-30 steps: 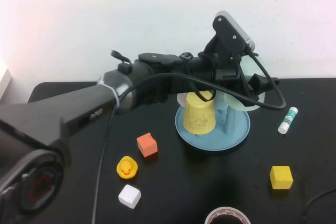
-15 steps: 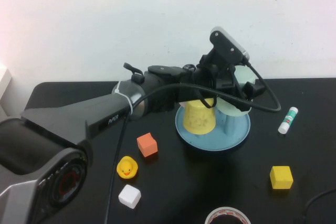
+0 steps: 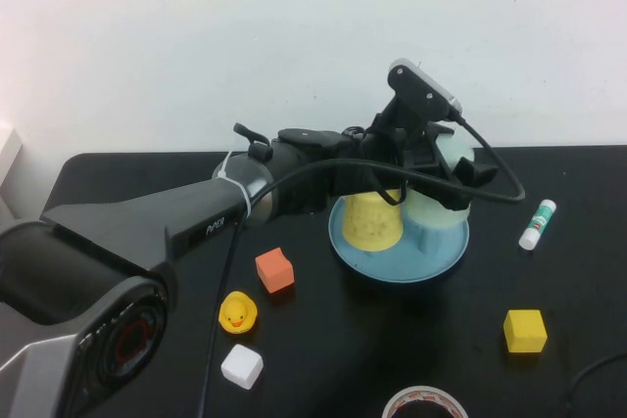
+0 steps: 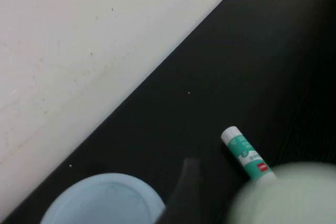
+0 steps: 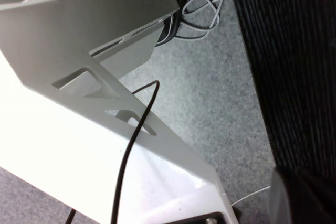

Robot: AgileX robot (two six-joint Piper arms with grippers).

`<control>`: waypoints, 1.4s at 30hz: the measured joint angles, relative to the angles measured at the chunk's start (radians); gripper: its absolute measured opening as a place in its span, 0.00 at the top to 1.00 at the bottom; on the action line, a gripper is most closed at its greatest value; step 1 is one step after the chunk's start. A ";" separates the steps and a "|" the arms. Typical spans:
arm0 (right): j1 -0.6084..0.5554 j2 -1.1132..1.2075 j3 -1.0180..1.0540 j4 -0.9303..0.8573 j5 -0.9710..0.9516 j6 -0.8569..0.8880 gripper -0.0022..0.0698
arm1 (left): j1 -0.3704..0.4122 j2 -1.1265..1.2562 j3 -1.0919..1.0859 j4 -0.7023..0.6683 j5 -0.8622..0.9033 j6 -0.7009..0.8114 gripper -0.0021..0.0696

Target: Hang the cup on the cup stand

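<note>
Left end effector (image 3: pixel 453 175) over the cup stand (image 3: pixel 399 263) at the back of the black tabletop (image 3: pixel 392 340), fingers spread wide around the mint-green cup (image 3: pixel 438 214); whether still gripping or only flanking it cannot be told. Cup upside down, still raised over the stand's right side, just beside an inverted yellow cup (image 3: pixel 372 219). Glue stick (image 3: pixel 537 223) to the right, well apart. Right end effector out of the high view, off the tabletop, fully closed, nothing seen in it.
</note>
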 joint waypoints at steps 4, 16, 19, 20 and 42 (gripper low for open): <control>0.000 0.000 0.000 0.000 0.000 0.000 0.97 | 0.000 0.000 0.000 -0.001 0.000 -0.025 0.03; 0.000 0.000 0.000 0.000 0.000 0.000 0.97 | 0.000 -0.168 0.000 0.010 -0.156 -0.028 0.03; 0.000 0.000 0.000 0.000 0.000 0.000 0.97 | 0.000 -0.276 -0.002 0.094 -0.208 -0.029 0.09; 0.000 0.000 0.000 0.000 0.000 0.000 0.97 | 0.000 -0.318 -0.002 0.127 -0.216 -0.029 0.13; 0.000 0.000 0.000 0.000 0.000 0.000 0.97 | 0.000 -1.101 0.245 0.268 -0.379 -0.004 0.97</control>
